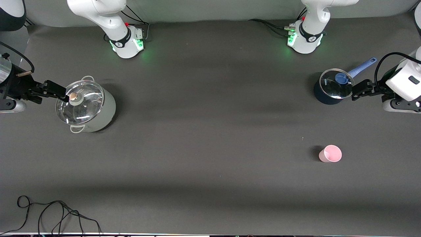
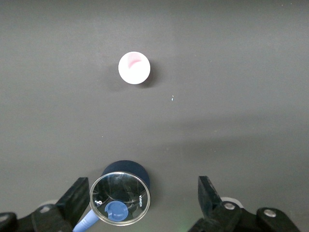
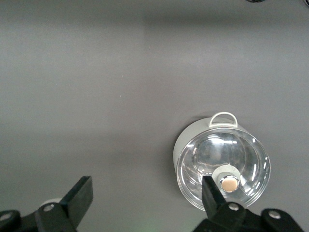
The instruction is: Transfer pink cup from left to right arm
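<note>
The pink cup [image 1: 330,153] stands upright on the dark table mat toward the left arm's end, nearer to the front camera than the blue saucepan. In the left wrist view the cup [image 2: 134,67] shows from above, mouth up, well apart from the fingers. My left gripper [image 1: 357,90] hangs open and empty over the mat beside the saucepan; it is also open in its own view [image 2: 143,188]. My right gripper [image 1: 61,92] is open and empty at the right arm's end, high above the mat beside the steel pot, with its fingers spread wide [image 3: 146,188].
A dark-blue saucepan with glass lid and blue handle [image 1: 332,88] [image 2: 120,198] sits below the left gripper. A steel pot with glass lid [image 1: 85,105] [image 3: 222,162] sits at the right arm's end. A black cable [image 1: 49,214] lies at the front edge there.
</note>
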Controlling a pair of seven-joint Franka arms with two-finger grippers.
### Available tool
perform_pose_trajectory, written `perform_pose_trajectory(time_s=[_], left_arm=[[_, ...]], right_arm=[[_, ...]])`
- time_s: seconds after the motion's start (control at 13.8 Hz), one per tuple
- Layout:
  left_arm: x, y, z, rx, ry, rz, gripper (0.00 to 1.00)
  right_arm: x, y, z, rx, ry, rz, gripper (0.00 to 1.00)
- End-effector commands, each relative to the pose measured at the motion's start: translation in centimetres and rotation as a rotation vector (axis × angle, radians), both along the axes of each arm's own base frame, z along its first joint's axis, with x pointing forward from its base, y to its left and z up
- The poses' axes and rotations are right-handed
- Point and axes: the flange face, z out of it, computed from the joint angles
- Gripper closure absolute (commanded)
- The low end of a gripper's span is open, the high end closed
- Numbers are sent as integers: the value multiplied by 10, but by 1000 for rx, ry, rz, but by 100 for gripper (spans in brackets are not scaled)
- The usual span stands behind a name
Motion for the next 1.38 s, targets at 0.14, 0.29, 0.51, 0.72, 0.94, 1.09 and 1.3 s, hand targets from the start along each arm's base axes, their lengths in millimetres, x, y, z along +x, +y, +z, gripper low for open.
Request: perform_pose_trajectory(time_s=[0.14, 0.29, 0.51, 0.72, 0.94, 1.09, 1.3], left_arm=[[-1, -3, 13, 15, -21, 6, 0], [0, -2, 11, 15, -18, 8, 0], [2, -2, 12, 12, -25, -12, 0], [11, 3, 18, 5, -37, -216, 0], [26, 45, 13, -23, -76, -434, 0], [38, 73, -1, -79, -120, -582, 0], [55, 145, -54, -273, -208, -725, 0]], right_arm=[[3, 0, 3, 16, 5, 6, 0], [3, -1, 2, 16, 7, 4, 0], [2, 0, 3, 16, 7, 4, 0], [2, 0, 1, 16, 10, 6, 0], [2, 0, 1, 16, 11, 7, 0], [1, 0, 0, 16, 13, 7, 0], [2, 0, -2, 14, 17, 9, 0]])
